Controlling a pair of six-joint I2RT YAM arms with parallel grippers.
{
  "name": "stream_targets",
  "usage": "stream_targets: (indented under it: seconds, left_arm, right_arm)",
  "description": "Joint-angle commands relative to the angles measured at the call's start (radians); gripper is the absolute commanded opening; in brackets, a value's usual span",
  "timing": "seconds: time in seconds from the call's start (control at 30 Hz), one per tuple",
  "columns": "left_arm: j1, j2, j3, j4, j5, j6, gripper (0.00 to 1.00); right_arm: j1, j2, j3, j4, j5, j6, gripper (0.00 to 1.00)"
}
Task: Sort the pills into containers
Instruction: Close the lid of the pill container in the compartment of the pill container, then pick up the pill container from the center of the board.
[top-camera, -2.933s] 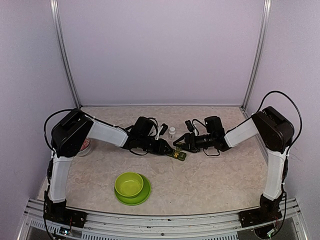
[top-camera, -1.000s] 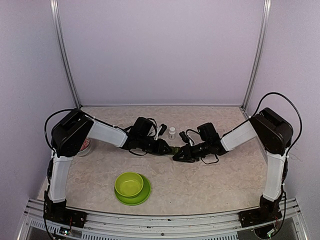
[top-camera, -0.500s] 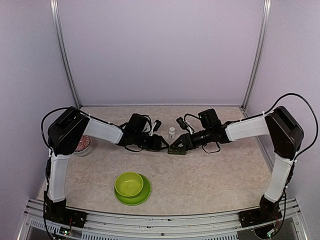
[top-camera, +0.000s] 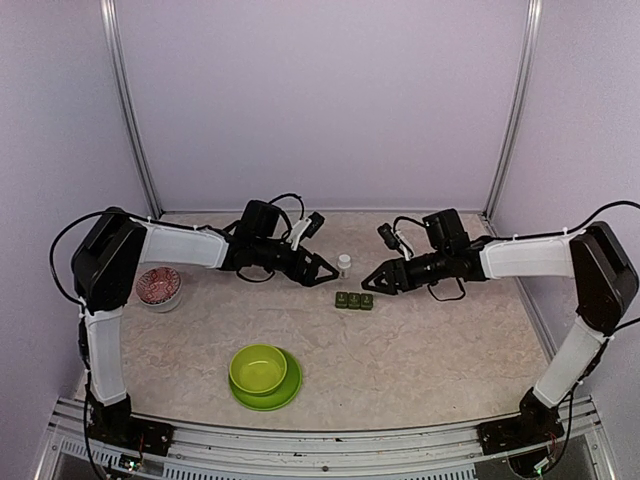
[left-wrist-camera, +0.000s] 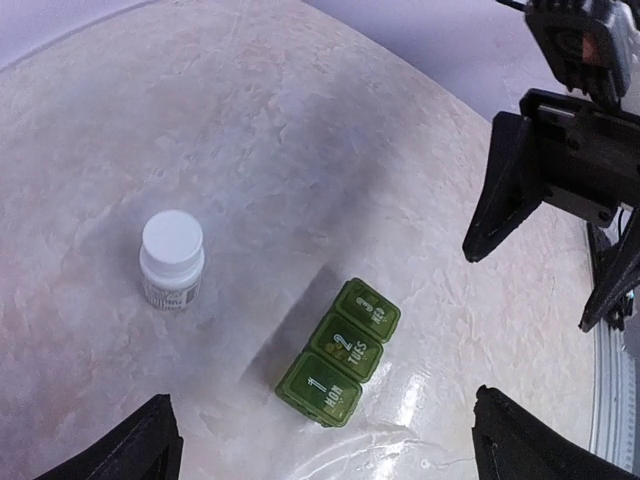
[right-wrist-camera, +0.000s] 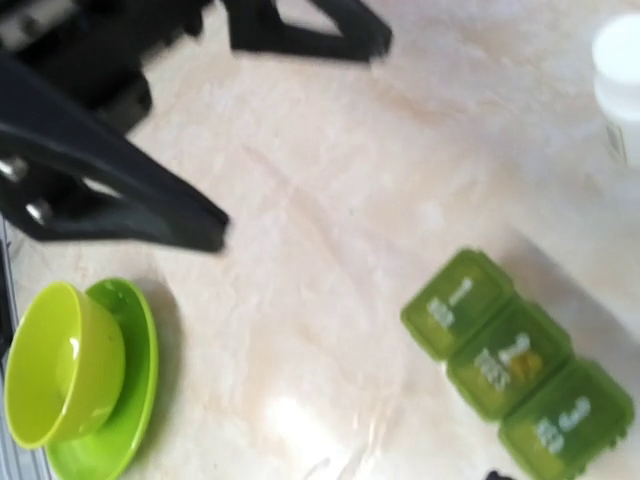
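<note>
From where I stand, the small dark green pill box (top-camera: 354, 300) lies flat on the table (top-camera: 440, 350), between the two arms and touching neither. All three of its lids are down. The left gripper (top-camera: 328, 272) hangs just up and to the left of it with its jaws spread wide and nothing between them. The right gripper (top-camera: 370, 284) hovers just beside the box's right end, also released and empty. I see no loose pills on the table. Something yellowish shows through the middle lid, but I cannot tell what the other two compartments hold. My guess is the sorting is finished or nearly so, with perhaps only the arms to pull away. The lids read "1 MON", "2 TUES" and a "3" whose word is too small to make out. A capped white bottle (top-camera: 344, 264) stands just behind the box, its label print unreadable. A lime bowl (top-camera: 257, 367) on its plate (top-camera: 291, 388) and a reddish dish (top-camera: 158, 285) sit well apart.
</note>
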Motion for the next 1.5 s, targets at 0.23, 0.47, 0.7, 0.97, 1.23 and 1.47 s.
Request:
stream_targets:
  seconds: [0.23, 0.47, 0.7, 0.97, 1.23, 1.47]
  left_arm:
    - [-0.049, 0.080, 0.198, -0.346, 0.000, 0.619, 0.99]
    - [-0.094, 0.187, 0.324, -0.483, -0.032, 0.760, 0.96]
    - [-0.128, 0.266, 0.382, -0.532, -0.131, 0.787, 0.88]
    - [-0.135, 0.280, 0.383, -0.513, -0.160, 0.780, 0.78]
    - [-0.148, 0.289, 0.368, -0.460, -0.213, 0.746, 0.68]
    - [-0.167, 0.287, 0.350, -0.422, -0.270, 0.754, 0.66]
  right_arm:
    - [-0.033, -0.151, -0.118, -0.015, 0.009, -0.001, 0.69]
    - [-0.042, -0.232, -0.166, -0.020, 0.019, 0.009, 0.70]
    - [-0.048, -0.279, -0.203, -0.020, 0.028, 0.018, 0.70]
    - [-0.052, -0.287, -0.223, -0.007, 0.024, 0.026, 0.70]
    - [-0.053, -0.283, -0.234, 0.005, 0.023, 0.031, 0.70]
    - [-0.055, -0.273, -0.237, 0.011, 0.022, 0.029, 0.70]
